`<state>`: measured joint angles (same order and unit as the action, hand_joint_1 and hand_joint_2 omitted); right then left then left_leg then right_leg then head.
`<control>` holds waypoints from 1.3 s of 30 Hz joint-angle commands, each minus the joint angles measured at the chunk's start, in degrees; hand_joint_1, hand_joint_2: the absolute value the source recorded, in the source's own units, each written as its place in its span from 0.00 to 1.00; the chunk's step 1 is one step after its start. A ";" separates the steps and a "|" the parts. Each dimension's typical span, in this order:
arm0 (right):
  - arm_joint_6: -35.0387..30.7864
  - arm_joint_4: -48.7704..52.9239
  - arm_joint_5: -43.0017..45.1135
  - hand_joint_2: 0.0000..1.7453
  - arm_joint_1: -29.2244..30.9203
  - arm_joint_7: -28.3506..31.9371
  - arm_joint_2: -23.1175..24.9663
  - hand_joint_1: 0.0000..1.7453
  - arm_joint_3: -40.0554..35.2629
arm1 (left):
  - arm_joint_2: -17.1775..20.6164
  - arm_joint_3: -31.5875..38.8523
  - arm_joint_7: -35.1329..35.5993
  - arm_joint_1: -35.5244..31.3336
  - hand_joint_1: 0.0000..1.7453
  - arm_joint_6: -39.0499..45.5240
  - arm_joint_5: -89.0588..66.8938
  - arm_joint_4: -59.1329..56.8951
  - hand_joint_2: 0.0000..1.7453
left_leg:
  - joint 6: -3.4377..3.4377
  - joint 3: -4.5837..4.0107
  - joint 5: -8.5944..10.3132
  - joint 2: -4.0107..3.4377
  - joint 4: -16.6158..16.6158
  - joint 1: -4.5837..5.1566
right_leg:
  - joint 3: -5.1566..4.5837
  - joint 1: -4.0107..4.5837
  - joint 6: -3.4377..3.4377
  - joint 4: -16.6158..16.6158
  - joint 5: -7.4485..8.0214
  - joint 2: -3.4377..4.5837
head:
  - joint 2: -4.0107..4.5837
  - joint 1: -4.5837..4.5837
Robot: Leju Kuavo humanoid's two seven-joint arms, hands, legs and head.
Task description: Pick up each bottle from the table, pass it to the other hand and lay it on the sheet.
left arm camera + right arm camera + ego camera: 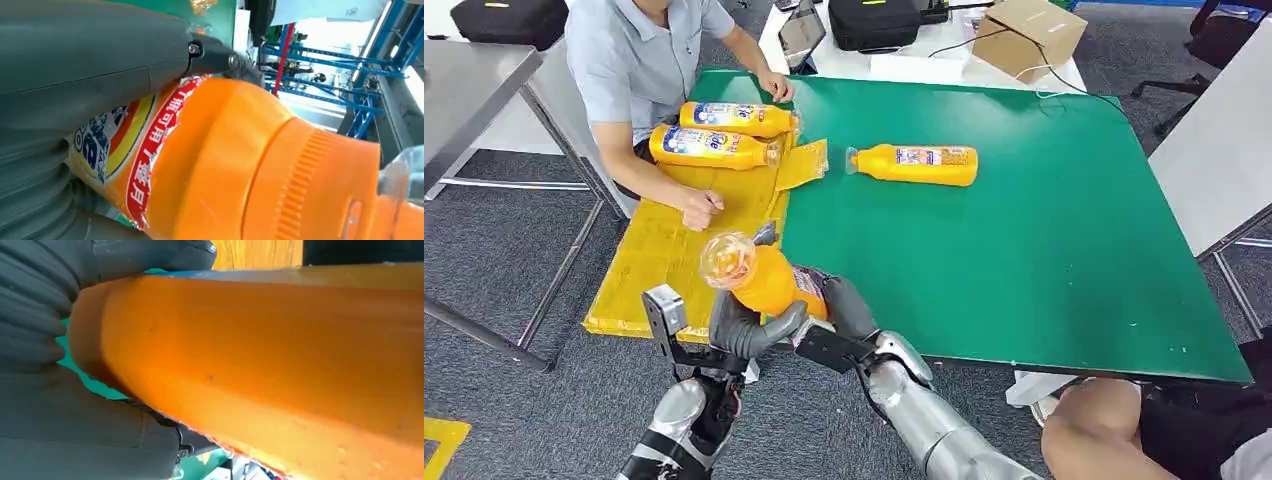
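An orange bottle (762,278) with a clear cap is held tilted above the green table's (1044,250) front left corner, cap pointing up and left. My left hand (746,330) wraps its body from below, and my right hand (844,305) grips its base end. Up close, the left hand (75,65) lies across the labelled bottle (240,165), and the right hand (50,415) clasps the bottle's plain side (260,350). Two bottles (714,147) (736,118) lie on the yellow sheet (654,265). Another bottle (919,163) lies on the green table.
A person sits at the left, one hand (699,210) on the sheet and the other (776,86) by the far bottle. A yellow scrap (802,163) overlaps the sheet's edge. A cardboard box (1029,30), a tablet (802,35) and black bags stand behind. A person's knee (1094,430) is at the front right.
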<state>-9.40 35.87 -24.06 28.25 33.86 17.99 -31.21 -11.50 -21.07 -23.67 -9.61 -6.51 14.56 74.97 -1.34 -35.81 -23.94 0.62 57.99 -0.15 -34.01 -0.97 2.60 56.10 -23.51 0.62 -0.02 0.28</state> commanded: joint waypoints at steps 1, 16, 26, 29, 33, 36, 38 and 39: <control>0.55 -1.28 3.14 1.00 1.28 3.32 1.85 0.00 -3.81 | 0.80 -1.21 1.42 -4.43 1.00 -2.37 2.73 -5.10 1.00 | 0.06 0.10 -0.05 -0.04 -0.01 -0.03 | 0.09 0.04 -0.08 0.00 -0.05 -0.02 | 0.00 0.00; -3.11 0.36 4.06 0.00 1.45 4.20 1.20 0.00 -3.08 | 1.67 -0.31 2.88 -8.69 1.00 -0.46 2.42 -8.45 1.00 | 0.04 0.04 0.00 0.04 -0.01 -0.03 | 0.05 0.04 -0.07 -0.01 -0.03 -0.11 | 0.00 0.00; -9.53 1.68 1.95 0.00 0.82 4.28 -0.49 0.00 -1.35 | 6.77 2.81 3.30 -23.66 1.00 14.59 -16.22 -22.85 1.00 | 0.09 0.09 0.05 0.05 -0.03 -0.04 | 0.09 0.06 -0.10 0.00 0.00 -0.12 | 0.00 0.02; -10.53 2.24 1.71 0.00 0.71 3.82 -0.51 0.00 -0.37 | 6.92 5.57 4.34 -29.84 1.00 16.44 -21.96 -30.37 1.00 | 0.13 0.10 0.11 0.08 -0.01 -0.08 | 0.10 0.08 -0.11 0.02 0.00 -0.16 | 0.00 -0.02; -10.73 2.32 1.32 0.00 0.77 3.60 -0.64 0.00 -0.08 | 7.32 5.28 4.74 -32.72 1.00 19.09 -27.16 -33.81 1.00 | 0.23 0.14 0.14 0.20 0.02 -0.11 | 0.18 0.11 -0.14 0.09 -0.08 -0.29 | 0.00 -0.04; -10.62 2.30 0.98 0.00 0.46 3.33 -0.70 0.00 0.17 | 6.99 5.43 5.91 -34.43 1.00 19.57 -31.22 -37.33 1.00 | 0.21 0.21 0.10 0.03 0.00 -0.10 | 0.20 0.10 -0.13 0.11 -0.07 -0.14 | 0.00 0.00; -10.82 2.33 0.63 0.00 0.10 3.29 -0.75 0.00 0.17 | 6.79 5.59 6.24 -35.67 1.00 19.30 -33.56 -40.00 1.00 | 0.19 0.12 0.14 0.04 0.00 -0.09 | 0.11 0.08 -0.09 0.09 -0.03 -0.11 | 0.00 -0.02; -10.51 2.43 0.73 0.00 -0.07 3.27 -0.82 0.00 0.24 | 6.92 4.75 6.85 -36.34 1.00 18.48 -34.91 -41.30 1.00 | 0.22 0.24 0.09 0.04 0.01 -0.12 | 0.25 0.11 -0.14 0.09 -0.08 -0.15 | 0.00 -0.02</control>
<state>-20.02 38.56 -22.88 27.60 37.55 18.99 -31.52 -5.46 -16.26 -18.47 -36.94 13.33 -15.54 49.35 -1.18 -35.81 -23.77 0.62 57.99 -0.21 -34.06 -0.94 2.58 56.21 -23.48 0.63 -0.02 0.26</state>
